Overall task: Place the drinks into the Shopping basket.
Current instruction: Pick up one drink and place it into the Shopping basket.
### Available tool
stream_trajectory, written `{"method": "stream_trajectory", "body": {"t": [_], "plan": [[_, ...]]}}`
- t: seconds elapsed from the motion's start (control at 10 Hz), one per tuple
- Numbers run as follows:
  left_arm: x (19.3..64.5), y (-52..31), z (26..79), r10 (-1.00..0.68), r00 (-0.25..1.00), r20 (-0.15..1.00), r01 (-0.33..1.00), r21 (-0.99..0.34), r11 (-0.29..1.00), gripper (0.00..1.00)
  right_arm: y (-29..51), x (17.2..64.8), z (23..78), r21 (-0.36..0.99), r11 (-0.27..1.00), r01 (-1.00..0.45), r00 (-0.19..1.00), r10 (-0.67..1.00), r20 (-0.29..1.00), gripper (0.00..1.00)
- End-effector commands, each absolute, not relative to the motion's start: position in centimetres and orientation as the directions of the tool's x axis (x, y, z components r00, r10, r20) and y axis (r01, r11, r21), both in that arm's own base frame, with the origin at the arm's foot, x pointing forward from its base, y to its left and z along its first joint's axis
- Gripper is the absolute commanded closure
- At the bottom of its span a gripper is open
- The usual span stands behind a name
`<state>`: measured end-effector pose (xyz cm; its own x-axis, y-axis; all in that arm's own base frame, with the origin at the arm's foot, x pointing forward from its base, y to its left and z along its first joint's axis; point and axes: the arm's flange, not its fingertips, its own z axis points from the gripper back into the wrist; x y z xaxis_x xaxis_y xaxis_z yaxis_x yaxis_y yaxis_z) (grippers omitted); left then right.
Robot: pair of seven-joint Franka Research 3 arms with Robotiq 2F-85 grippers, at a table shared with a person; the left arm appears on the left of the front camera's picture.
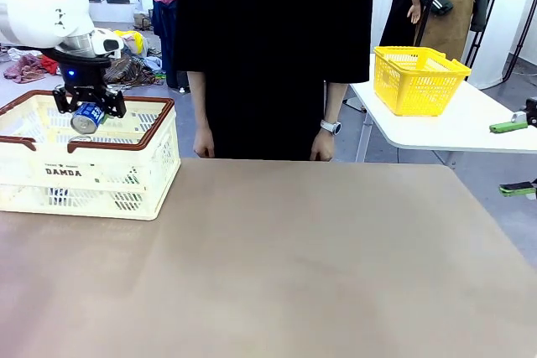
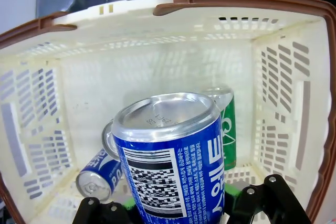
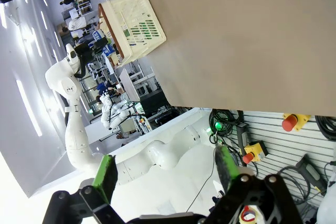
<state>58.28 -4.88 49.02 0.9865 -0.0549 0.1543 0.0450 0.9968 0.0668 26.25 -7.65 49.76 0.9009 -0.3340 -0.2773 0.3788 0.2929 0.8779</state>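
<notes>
My left gripper (image 1: pixel 86 110) is shut on a blue drink can (image 1: pixel 84 118) and holds it tilted just above the open top of the cream Shopping basket (image 1: pixel 92 175) at the table's left. In the left wrist view the held blue can (image 2: pixel 173 156) stands between the black fingers (image 2: pixel 268 195), silver top up. Below it, a green can (image 2: pixel 229 129) and another blue can (image 2: pixel 97 177) lie on the basket floor (image 2: pixel 157 72). My right gripper (image 3: pixel 165 171) is open with nothing between its green pads (image 3: pixel 105 174), well away from the basket (image 3: pixel 134 22).
A person in black stands at the far edge, hands (image 1: pixel 204 144) hanging by their sides. A yellow mesh basket (image 1: pixel 419 80) sits on a white side table (image 1: pixel 453 127) at the right. The brown tabletop (image 1: pixel 319 266) stretches right of the basket.
</notes>
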Motion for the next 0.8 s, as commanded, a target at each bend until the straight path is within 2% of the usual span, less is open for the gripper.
{"method": "stream_trajectory", "body": {"t": [0.0, 0.4, 0.7], "plan": [[58.4, -4.6, 49.2, -0.053, 0.985, 0.163, 0.042, 0.070, 0.997, 1.00, -7.5, 26.5, 50.1, 0.891, 0.270, 0.366, 0.905, -0.327, -0.272, 0.00], [58.6, -5.7, 48.6, -0.064, 0.984, 0.165, 0.051, 0.085, 0.995, 1.00, -7.5, 26.5, 50.1, 0.891, 0.270, 0.366, 0.905, -0.327, -0.272, 0.00], [58.7, -6.7, 45.7, -0.073, 0.982, 0.173, 0.058, 0.094, 0.994, 1.00, -7.5, 26.5, 50.1, 0.891, 0.270, 0.366, 0.905, -0.327, -0.272, 0.00]]}}
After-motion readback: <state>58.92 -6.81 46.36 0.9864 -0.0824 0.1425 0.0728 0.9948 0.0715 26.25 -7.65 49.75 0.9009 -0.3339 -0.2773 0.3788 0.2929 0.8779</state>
